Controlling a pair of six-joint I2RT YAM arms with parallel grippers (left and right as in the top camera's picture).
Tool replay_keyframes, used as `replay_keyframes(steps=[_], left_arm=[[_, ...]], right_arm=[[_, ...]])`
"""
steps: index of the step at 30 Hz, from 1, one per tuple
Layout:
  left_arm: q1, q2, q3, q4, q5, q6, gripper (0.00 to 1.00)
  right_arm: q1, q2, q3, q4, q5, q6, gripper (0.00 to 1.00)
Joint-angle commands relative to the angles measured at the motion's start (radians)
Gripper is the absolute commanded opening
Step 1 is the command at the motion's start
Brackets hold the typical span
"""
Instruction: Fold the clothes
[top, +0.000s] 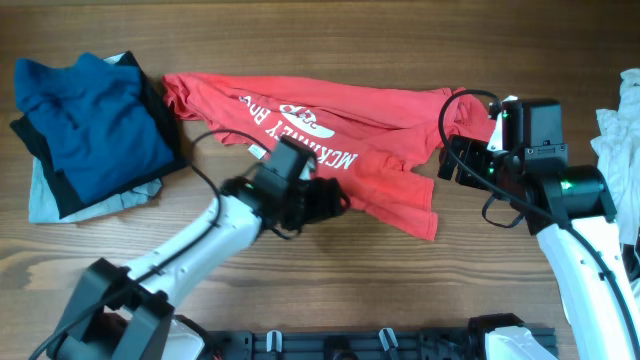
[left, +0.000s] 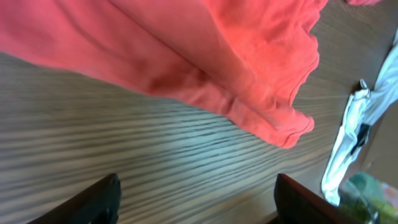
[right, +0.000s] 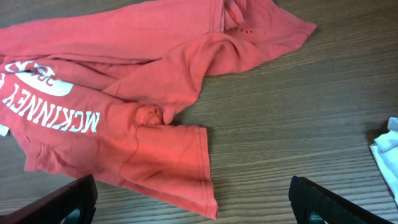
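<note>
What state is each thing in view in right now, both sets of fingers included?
red T-shirt: unfolded, rumpled, lettering facing up
stack of clothes: roughly folded and piled, blue one on top
white garment: crumpled, partly out of view
left fingers: open, holding nothing, by the shirt's hem
right fingers: open, holding nothing

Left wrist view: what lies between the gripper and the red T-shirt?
Bare wooden table only, between the left gripper and red T-shirt; the left wrist view shows it.
</note>
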Motion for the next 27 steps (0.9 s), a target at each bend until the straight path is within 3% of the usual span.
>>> replay_keyframes(steps=[1,10,15,22,23,27], left_arm=[[-0.109,0.029,-0.011,0.055,-0.157,-0.227,0.74],[-0.225,0.178,-0.011,0.214,-0.218,-0.367,0.72],[-0.227,0.27,-0.011,0.347,-0.21,-0.366,0.69],[-0.227,0.304,-0.011,0.407,-0.21,-0.366,0.63],[-0.228,0.304,-0.011,0.406,-0.21,-0.366,0.61],[-0.241,0.305,-0.011,0.408,-0.23,-0.367,0.38]], right_arm=[[-0.005,0.0,-0.002,-0.001,0.021,0.011,1.0],[-0.005,0.0,-0.002,-0.002,0.021,0.011,1.0],[-0.005,0.0,-0.002,-0.003,0.021,0.011,1.0],[-0.005,0.0,-0.002,-0.004,0.021,0.011,1.0],[-0.005,0.0,-0.002,-0.004,0.021,0.011,1.0],[-0.005,0.0,-0.002,-0.004,0.021,0.011,1.0]])
